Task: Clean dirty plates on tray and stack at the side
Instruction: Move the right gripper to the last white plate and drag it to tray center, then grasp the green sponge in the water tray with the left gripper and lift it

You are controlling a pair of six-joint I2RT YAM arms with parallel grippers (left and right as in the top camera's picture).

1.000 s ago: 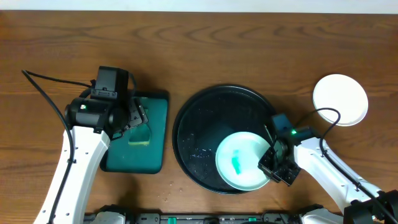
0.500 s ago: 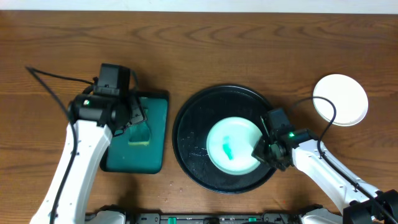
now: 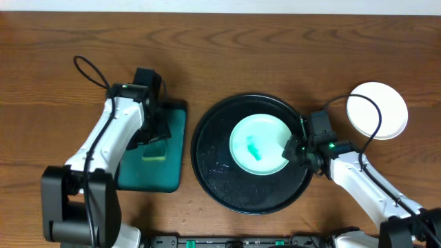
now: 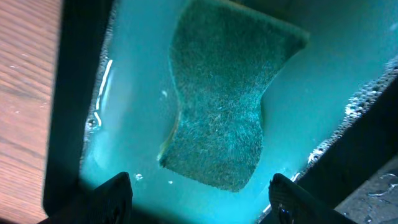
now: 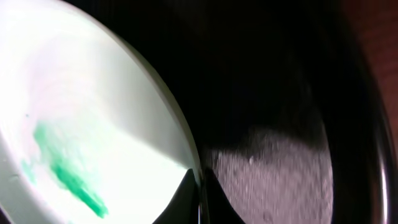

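A white plate [image 3: 258,145] with a green smear sits inside the round black tray [image 3: 213,172]. My right gripper [image 3: 294,148] is shut on the plate's right rim. In the right wrist view its fingertips [image 5: 200,186] pinch the plate's [image 5: 81,124] edge above the wet tray [image 5: 280,168] floor. A second, clean white plate [image 3: 376,110] rests on the table at the right. My left gripper [image 3: 153,129] hovers open over a green sponge [image 3: 156,151]. In the left wrist view the sponge [image 4: 217,106] lies just ahead of the gripper [image 4: 202,196], with nothing between the fingers.
The sponge lies in a small rectangular dark-green tray [image 3: 148,176] left of the black tray, its floor wet [image 4: 130,124]. Cables loop above the left arm and over the clean plate. Bare wooden table [image 3: 275,48] stretches along the back.
The right gripper has carried the smeared plate up from the tray's lower right to its middle. The left arm swung round and its gripper sits over the sponge, its jaws slightly narrower.
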